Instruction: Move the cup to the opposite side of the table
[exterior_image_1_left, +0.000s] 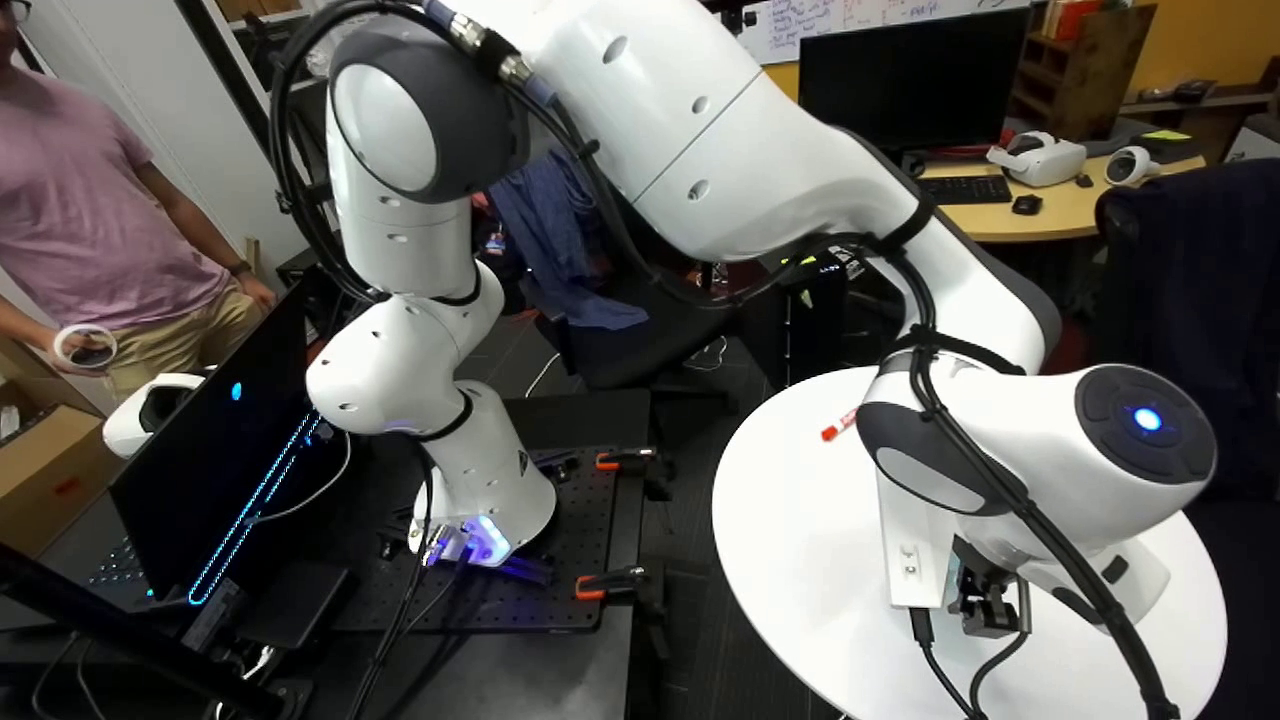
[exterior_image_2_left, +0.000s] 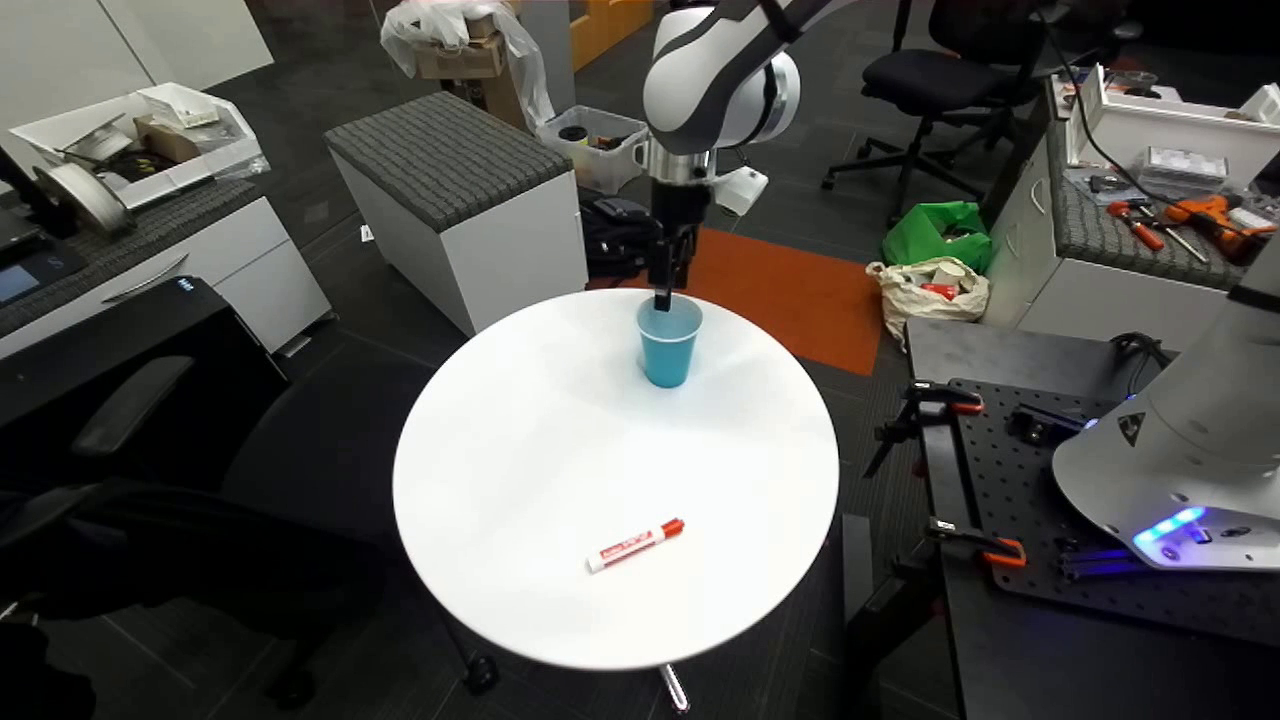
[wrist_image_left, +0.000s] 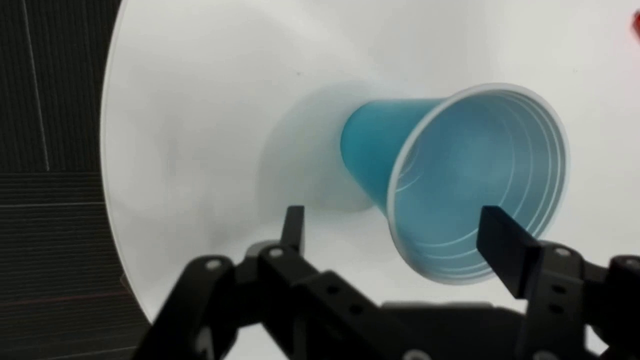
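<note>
The light-blue cup (exterior_image_2_left: 668, 350) stands upright on the round white table (exterior_image_2_left: 540, 470), near its far edge in an exterior view. In the wrist view the cup (wrist_image_left: 460, 175) shows its open mouth. In an exterior view showing the table (exterior_image_1_left: 790, 520), the cup is hidden behind the arm. My gripper (wrist_image_left: 392, 218) is open with nothing gripped. In the wrist view one finger overlaps the cup's mouth and the other is left of the cup, over the table. In an exterior view the gripper (exterior_image_2_left: 664, 296) points down at the cup's rim. I cannot tell whether it touches.
A red and white marker (exterior_image_2_left: 635, 545) lies on the table; it also shows in an exterior view (exterior_image_1_left: 840, 425). A grey-topped cabinet (exterior_image_2_left: 450, 150) stands beyond the table. A black chair (exterior_image_2_left: 300, 480) is beside it. The robot's dark bench (exterior_image_2_left: 1080, 640) has orange clamps at its edge.
</note>
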